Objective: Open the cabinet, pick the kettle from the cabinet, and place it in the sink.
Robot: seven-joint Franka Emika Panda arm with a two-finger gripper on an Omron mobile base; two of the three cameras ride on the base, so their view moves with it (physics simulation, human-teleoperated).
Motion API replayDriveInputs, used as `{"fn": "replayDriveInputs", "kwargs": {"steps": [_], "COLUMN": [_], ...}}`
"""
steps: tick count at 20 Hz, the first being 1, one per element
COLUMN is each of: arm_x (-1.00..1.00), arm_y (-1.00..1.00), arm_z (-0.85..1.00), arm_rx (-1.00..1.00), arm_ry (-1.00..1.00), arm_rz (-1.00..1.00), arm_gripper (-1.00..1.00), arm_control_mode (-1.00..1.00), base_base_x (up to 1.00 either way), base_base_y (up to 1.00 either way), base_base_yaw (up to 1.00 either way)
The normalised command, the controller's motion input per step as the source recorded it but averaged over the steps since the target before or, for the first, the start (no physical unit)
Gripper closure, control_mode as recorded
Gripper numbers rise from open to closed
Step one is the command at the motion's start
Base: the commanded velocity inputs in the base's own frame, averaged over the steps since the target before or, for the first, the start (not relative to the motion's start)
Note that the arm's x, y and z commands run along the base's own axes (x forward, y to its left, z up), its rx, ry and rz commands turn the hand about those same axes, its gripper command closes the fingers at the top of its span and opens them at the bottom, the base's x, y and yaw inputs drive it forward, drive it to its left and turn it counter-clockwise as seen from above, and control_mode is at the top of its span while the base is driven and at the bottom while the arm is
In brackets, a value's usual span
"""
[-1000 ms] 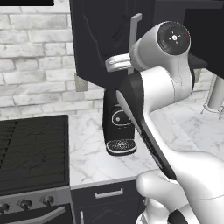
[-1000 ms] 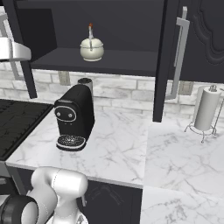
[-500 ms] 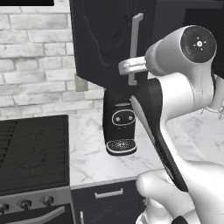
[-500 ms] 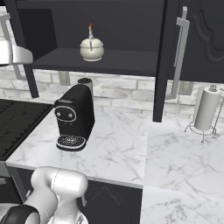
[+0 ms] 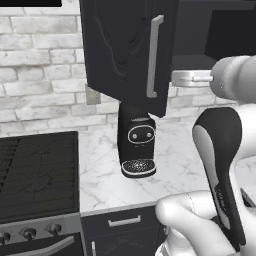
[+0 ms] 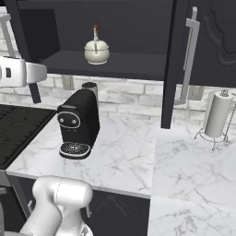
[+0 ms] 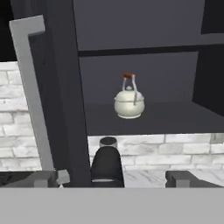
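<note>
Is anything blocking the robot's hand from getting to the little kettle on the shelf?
Nothing visible blocks it. The cabinet doors stand open, and in the hand view the kettle sits alone on the shelf, straight ahead of the open gripper. The open left door is just off to one side, so the hand must steer past it.

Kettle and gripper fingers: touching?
Apart. In the hand view the kettle sits back on the cabinet shelf, while the open fingers stand well short of it.
</note>
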Motion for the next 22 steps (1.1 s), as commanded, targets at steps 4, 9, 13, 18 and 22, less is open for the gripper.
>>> {"fn": "replayDriveInputs", "kwargs": {"steps": [4, 9, 13, 18, 22], "arm_x": [-0.15, -0.03, 0.08, 0.24, 0.31], "arm_y": [-0.49, -0.44, -0.25, 0.0, 0.05], "arm_z": [0.07, 0.07, 0.07, 0.01, 0.04], "arm_rx": [0.23, 0.28, 0.32, 0.28, 0.26], "arm_ry": [0.0, 0.01, 0.13, 0.21, 0.39], "arm_rz": [0.0, 0.05, 0.12, 0.13, 0.13], "arm_gripper": [-1.0, -1.0, -1.0, -1.0, -1.0], "arm_control_mode": [-1.0, -1.0, -1.0, -1.0, -1.0], "base_base_x": [0.0, 0.0, 0.0, 0.0, 0.0], "base_base_y": [0.0, 0.0, 0.0, 0.0, 0.0], "base_base_yaw": [0.0, 0.0, 0.0, 0.0, 0.0]}}
